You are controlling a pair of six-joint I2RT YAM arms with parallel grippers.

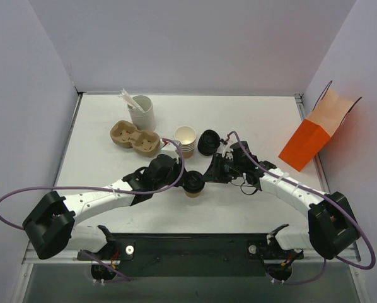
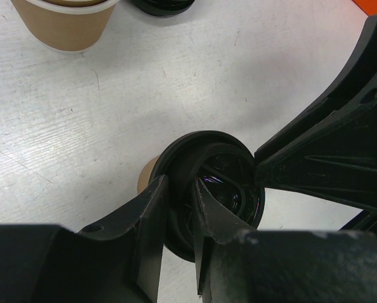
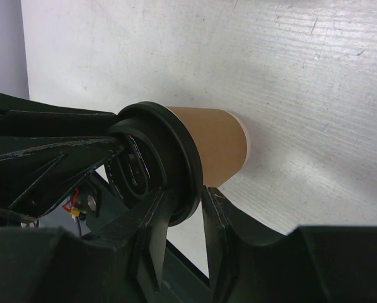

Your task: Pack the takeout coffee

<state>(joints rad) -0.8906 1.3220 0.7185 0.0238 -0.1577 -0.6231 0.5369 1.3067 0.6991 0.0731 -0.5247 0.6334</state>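
The takeout coffee, a tan paper cup with a black lid, stands on the white table between both arms. My left gripper reaches it from the left. In the left wrist view its fingers straddle the lid's rim, one on top and one outside, part open. My right gripper comes from the right. In the right wrist view its fingers stand part open at the lid's edge, one on the lid's top and one under the rim against the cup wall.
Behind the coffee stand a stack of lidless cups and a pile of black lids. A cardboard cup carrier and a white cup with sticks sit at the back left. An orange paper bag leans at the right.
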